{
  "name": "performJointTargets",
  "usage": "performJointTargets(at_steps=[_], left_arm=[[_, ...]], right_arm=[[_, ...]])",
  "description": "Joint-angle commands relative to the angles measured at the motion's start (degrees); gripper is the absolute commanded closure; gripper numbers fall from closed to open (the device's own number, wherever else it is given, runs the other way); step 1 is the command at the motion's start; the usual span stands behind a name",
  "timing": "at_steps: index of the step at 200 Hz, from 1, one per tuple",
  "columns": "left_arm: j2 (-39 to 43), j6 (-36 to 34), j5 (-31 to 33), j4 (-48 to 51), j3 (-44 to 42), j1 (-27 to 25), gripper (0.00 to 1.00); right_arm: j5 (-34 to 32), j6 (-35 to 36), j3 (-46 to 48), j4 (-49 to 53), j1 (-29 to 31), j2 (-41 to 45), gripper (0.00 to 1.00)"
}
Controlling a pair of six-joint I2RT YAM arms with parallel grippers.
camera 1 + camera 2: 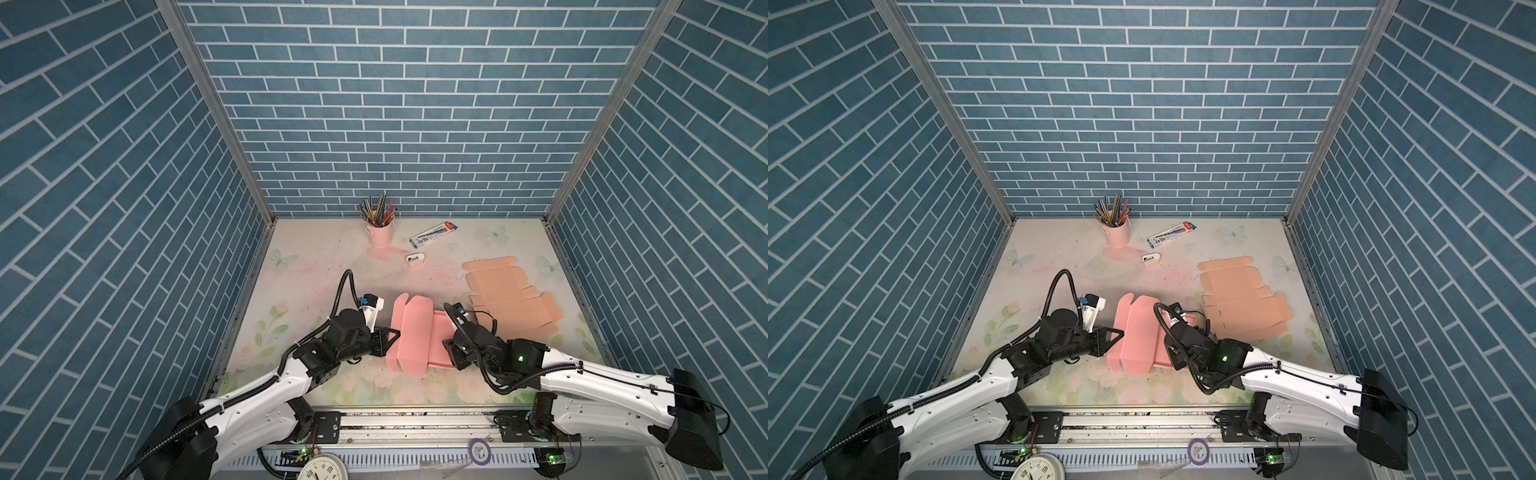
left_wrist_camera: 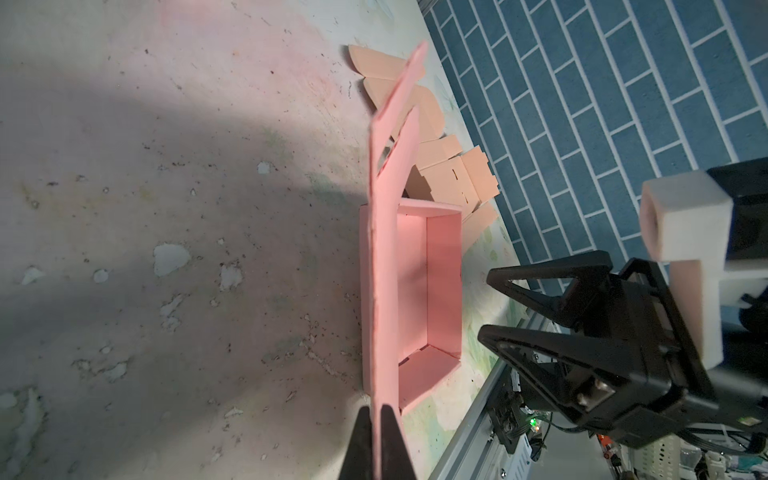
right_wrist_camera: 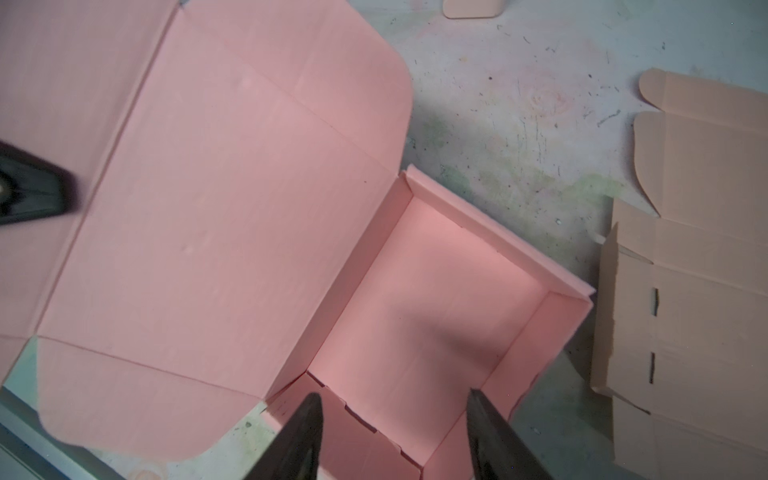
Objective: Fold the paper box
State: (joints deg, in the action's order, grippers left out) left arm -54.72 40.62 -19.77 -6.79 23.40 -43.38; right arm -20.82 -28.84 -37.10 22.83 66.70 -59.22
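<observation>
The left jaws are clamped together on the edge of the lid [image 2: 386,291] of the pink paper box [image 2: 428,291], and that panel stands up on edge at the centre of the left wrist view. The right jaws stand apart at the bottom of the right wrist view, over the tray's end wall, gripping nothing. The box sits on the surface [image 1: 316,266] at lower centre of both top views, between the arms. Flat peach cardboard blanks [image 1: 511,299] lie just right of it. A pink pencil cup [image 1: 380,235] stands well apart, up by the back wall.
</observation>
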Motion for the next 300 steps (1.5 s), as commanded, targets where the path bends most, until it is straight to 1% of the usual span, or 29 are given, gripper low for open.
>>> performJointTargets(at_steps=[1, 30, 56, 77, 89, 96, 104, 123, 153, 168, 177, 199, 233, 267, 300], left_arm=[[0.2, -6.0, -0.5, 5.6, 2.9, 0.2, 1.0], [-0.1, -8.8, -0.8, 9.2, 4.9, 0.3, 1.0], [-0.4, -11.6, -0.6, 12.8, 7.4, 0.2, 1.0], [-1.9, -14.1, -2.4, 15.9, 9.9, 0.2, 1.0], [-2.3, -15.1, -2.7, 17.5, 10.9, 0.3, 1.0], [-2.3, -15.5, -2.8, 18.3, 11.3, 0.2, 1.0], [-2.3, -16.0, -2.7, 19.2, 11.6, 0.2, 1.0], [-2.6, -17.0, -2.5, 20.3, 12.3, 0.3, 1.0], [-3.0, -18.9, -2.4, 22.3, 13.7, 0.2, 1.0], [-3.1, -20.3, -1.8, 24.3, 14.9, 0.2, 1.0], [-2.9, -21.2, -1.5, 25.2, 15.5, 0.2, 1.0], [-2.9, -22.3, -1.4, 26.6, 16.7, 0.2, 1.0], [-3.4, -23.5, -1.6, 27.9, 17.8, 0.2, 1.0], [-3.1, -24.6, -1.7, 28.6, 18.2, 0.2, 1.0], [-3.5, -25.2, -2.1, 28.6, 18.4, 0.3, 1.0]], right_arm=[[-1.7, 4.1, -2.1, -2.6, 0.5, -0.1, 0.43], [-0.7, 6.6, -2.0, -5.3, 0.5, 2.5, 0.42], [1.0, 12.7, -0.2, -12.3, 0.5, 5.9, 0.4], [0.8, 18.3, 1.4, -19.4, 0.4, 8.4, 0.33], [0.7, 21.4, 2.6, -23.4, -0.2, 9.5, 0.26], [2.4, 22.9, 3.2, -25.3, -1.3, 9.8, 0.22], [6.3, 24.0, 3.0, -26.1, -3.3, 9.8, 0.21], [11.6, 24.3, 1.1, -26.8, -8.7, 9.0, 0.19], [21.6, 26.0, 1.9, -30.3, -15.7, 7.2, 0.18], [27.1, 26.6, 1.2, -29.8, -18.3, 4.7, 0.19], [28.8, 27.3, 0.0, -28.3, -18.8, 2.6, 0.2], [30.3, 29.0, -1.5, -26.6, -18.9, -1.5, 0.21], [32.7, 30.8, -1.9, -26.7, -19.0, -5.3, 0.2], [31.3, 30.9, -3.2, -25.4, -19.3, -8.1, 0.19], [32.8, 30.1, -3.1, -26.4, -19.6, -10.5, 0.21]])
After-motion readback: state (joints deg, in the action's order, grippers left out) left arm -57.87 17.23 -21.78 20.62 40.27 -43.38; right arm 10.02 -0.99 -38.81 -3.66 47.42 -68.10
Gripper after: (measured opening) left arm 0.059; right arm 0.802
